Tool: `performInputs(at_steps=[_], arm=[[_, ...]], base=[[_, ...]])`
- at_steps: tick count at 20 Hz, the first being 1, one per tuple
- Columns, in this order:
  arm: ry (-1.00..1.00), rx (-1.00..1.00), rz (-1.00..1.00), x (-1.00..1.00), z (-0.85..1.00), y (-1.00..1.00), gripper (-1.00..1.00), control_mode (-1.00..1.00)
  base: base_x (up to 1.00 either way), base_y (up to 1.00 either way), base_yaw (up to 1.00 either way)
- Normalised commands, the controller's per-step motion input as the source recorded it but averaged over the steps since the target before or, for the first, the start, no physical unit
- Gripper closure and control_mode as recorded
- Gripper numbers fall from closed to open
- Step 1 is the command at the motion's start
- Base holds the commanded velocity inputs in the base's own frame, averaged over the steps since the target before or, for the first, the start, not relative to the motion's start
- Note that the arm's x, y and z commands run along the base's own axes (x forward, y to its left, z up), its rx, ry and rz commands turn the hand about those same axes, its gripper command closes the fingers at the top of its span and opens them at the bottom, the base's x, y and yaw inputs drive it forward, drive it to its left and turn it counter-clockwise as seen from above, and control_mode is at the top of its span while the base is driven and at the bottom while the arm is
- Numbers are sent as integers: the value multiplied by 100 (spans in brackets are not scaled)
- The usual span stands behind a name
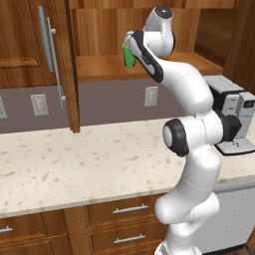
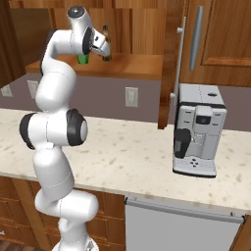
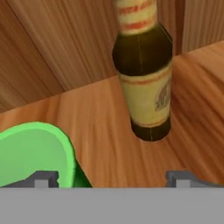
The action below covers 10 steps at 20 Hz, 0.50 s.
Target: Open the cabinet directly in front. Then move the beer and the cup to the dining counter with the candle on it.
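With the cabinet door (image 1: 50,55) swung wide, I reach onto its shelf (image 2: 132,66) with my gripper (image 3: 111,177), jaws spread wide and empty, so the beer bottle (image 3: 144,83) stands ahead between them, the green cup (image 3: 37,153) just beside my left fingertip.

Both base cams sit behind the arm, left and right, looking forward and down at the same beige speckled stone countertop (image 1: 74,159) and open reddish-brown wooden wall cabinet (image 2: 142,63). Hand cam's right up close on the cabinet shelf, facing its back corner.
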Motion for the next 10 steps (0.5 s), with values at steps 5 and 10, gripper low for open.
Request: performInputs(at_steps=[5, 10], arm=[[4, 0, 0, 0, -15, 0, 100, -100], [-7, 0, 0, 0, 3, 0, 100, -100]], base=[[0, 0, 0], [0, 0, 0]])
